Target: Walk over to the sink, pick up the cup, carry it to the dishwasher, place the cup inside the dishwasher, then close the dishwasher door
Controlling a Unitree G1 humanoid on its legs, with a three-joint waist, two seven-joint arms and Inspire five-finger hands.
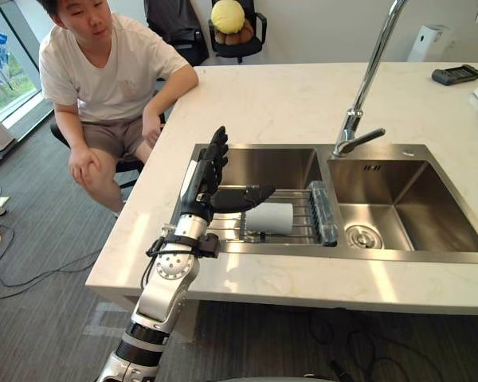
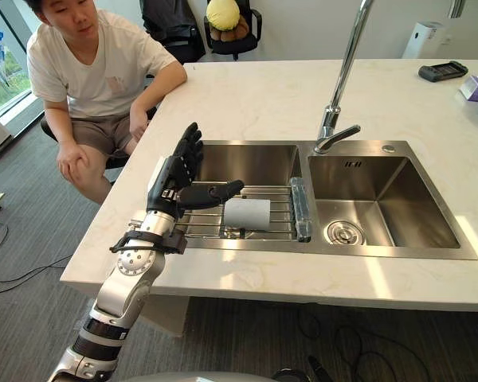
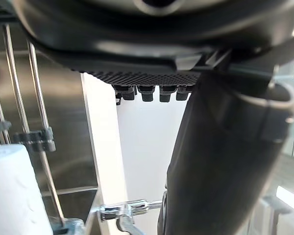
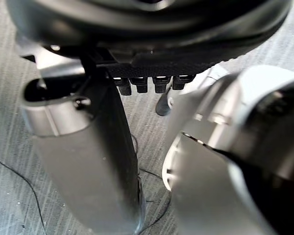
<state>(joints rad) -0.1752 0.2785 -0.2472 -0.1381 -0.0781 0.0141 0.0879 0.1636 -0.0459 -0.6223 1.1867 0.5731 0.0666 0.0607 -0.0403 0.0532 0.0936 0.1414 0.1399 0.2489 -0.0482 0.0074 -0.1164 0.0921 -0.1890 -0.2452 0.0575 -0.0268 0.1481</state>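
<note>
head eyes: down onto sink, shared; left wrist: close by rack; right wrist: facing floor

The cup runs off the left wrist view's edge.

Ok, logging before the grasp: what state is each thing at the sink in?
cup: lying on its side on the wire rack, unheld.
left hand: open, fingers straight, thumb out above the cup.
right hand: open, over the floor.
faucet: no water running.
</note>
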